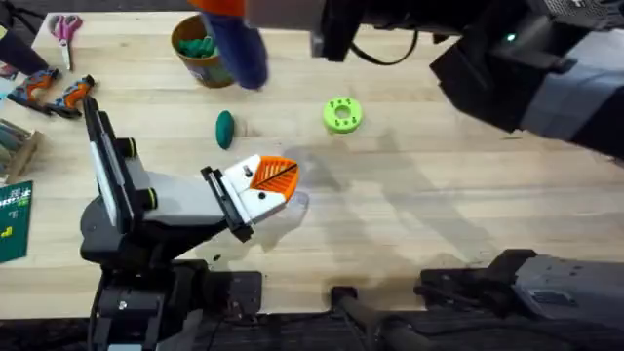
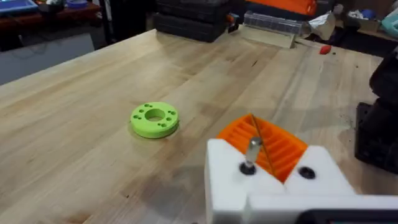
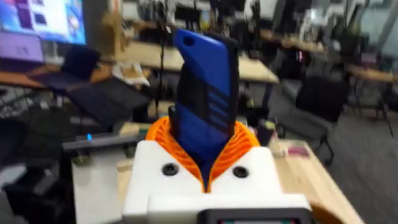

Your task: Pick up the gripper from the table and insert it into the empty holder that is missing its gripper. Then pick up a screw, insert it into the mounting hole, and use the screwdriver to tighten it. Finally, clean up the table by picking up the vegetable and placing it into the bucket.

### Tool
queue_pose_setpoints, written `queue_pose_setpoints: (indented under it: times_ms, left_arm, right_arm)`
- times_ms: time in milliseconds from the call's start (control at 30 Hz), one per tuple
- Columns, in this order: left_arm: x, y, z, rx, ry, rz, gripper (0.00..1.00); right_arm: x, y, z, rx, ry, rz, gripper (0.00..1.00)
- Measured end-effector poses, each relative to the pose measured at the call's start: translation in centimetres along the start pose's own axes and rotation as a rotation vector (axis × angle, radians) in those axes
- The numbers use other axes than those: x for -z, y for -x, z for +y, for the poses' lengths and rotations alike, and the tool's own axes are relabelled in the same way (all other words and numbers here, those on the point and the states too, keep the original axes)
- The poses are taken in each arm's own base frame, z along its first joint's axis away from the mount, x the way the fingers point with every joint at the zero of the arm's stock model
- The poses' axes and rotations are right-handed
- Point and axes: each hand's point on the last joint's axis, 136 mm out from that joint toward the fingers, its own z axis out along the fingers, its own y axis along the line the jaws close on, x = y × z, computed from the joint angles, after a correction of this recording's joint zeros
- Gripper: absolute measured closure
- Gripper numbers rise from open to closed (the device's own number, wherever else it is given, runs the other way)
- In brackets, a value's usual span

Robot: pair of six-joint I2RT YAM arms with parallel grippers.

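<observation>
Wood grain ran pale and smooth across the worktop [image 1: 439, 205], a planked surface carrying a few small plastic pieces. Toward the far edge sat the bucket [image 1: 198, 51], a round tin with a yellow-orange rim and green pieces inside. Nearer the middle lay the vegetable [image 1: 224, 129], a dark green oval pod, well apart from a bright green ring [image 1: 341, 114] pierced with small holes.

Overhead, the left gripper [image 1: 265, 185] lay low over the worktop's middle, white blocks carrying ribbed orange fingers. Its own wrist camera gave more: a thin metal screw [image 2: 251, 152] stood in one hole of the white block, a second dark hole beside it, and the ribbed orange finger [image 2: 273, 144] behind. The ring [image 2: 154, 119] lay flat on the wood beyond. I could tell from either view that those jaws were pressed together.

The right arm rose close under the overhead camera, and the screwdriver [image 1: 239, 44] showed there as a blurred blue bar over the far edge beside the bucket. The right wrist view was clearer: the right gripper [image 3: 204, 158] pinched the stubby blue screwdriver [image 3: 205, 93] between orange ribbed pads [image 3: 239, 146], its black grooved grip visible.
</observation>
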Motion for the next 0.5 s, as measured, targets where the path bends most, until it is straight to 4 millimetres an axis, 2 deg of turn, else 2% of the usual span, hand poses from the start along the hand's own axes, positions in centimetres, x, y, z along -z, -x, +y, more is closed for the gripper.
queue_pose_setpoints:
  times_ms: [33,67,167,267,367,500]
  left_arm:
    - [0.0,0.0,0.0,0.0,0.0,0.0,0.997]
    - [0.0,0.0,0.0,0.0,0.0,0.0,0.997]
    - [0.0,0.0,0.0,0.0,0.0,0.0,0.997]
    - [0.0,0.0,0.0,0.0,0.0,0.0,0.997]
    - [0.0,0.0,0.0,0.0,0.0,0.0,0.997]
    - [0.0,0.0,0.0,0.0,0.001,0.0,0.997]
  right_arm:
    - [0.4,-0.8,-0.4,-0.009,-0.009,0.028,0.975]
    - [1.9,-3.8,-1.9,-0.029,-0.046,0.138,0.975]
    - [4.0,-7.6,-3.5,-0.043,-0.108,0.277,0.975]
    - [7.1,-11.1,-5.8,0.021,-0.214,0.439,0.975]
    - [10.5,-13.7,-8.4,0.172,-0.324,0.615,0.975]
    - [14.9,-15.1,-12.2,0.416,-0.452,0.833,0.975]
